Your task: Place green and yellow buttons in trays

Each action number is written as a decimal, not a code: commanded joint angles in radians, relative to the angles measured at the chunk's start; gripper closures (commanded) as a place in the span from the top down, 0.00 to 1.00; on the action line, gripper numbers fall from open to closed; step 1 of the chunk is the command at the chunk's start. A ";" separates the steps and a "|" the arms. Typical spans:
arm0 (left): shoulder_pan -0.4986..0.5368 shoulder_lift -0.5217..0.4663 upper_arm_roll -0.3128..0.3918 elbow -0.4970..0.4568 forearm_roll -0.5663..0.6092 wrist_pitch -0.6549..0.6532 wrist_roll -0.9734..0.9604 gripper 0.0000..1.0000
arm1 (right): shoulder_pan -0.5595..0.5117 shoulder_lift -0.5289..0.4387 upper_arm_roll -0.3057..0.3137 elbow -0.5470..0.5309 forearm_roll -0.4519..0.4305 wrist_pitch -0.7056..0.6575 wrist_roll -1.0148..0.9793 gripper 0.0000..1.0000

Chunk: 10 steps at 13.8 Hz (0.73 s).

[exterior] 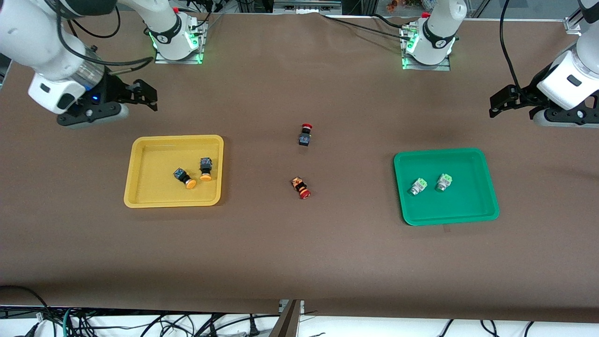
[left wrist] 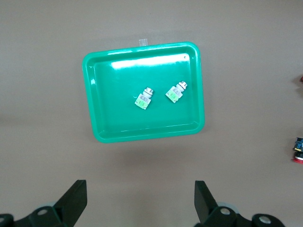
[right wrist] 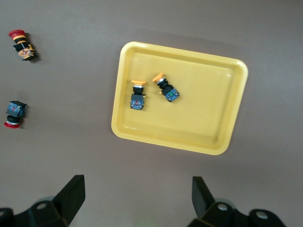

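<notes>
The green tray (exterior: 446, 217) lies nearest the camera, at the left arm's end, holding two green-capped buttons (exterior: 417, 186) (exterior: 443, 182) side by side. The yellow tray (exterior: 140, 187), at the right arm's end, holds two yellow-capped buttons (exterior: 184, 178) (exterior: 206, 169). They look small, light, hard and smooth, best pinched across the body. Two red-capped buttons (exterior: 305, 135) (exterior: 301, 187) lie between the trays. The left gripper (exterior: 503, 102) and right gripper (exterior: 146, 96) hover empty, fingers spread wide.

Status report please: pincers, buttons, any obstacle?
Left pincer and right pincer open, empty. Two round orange-yellow buttons in yellow plastic tray; two pale green square buttons in green plastic tray. Nothing blocking.
</notes>
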 commanded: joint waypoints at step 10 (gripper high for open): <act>-0.010 -0.002 -0.023 0.007 -0.009 0.002 -0.016 1.00 | -0.390 0.040 0.369 0.101 -0.050 -0.031 -0.008 1.00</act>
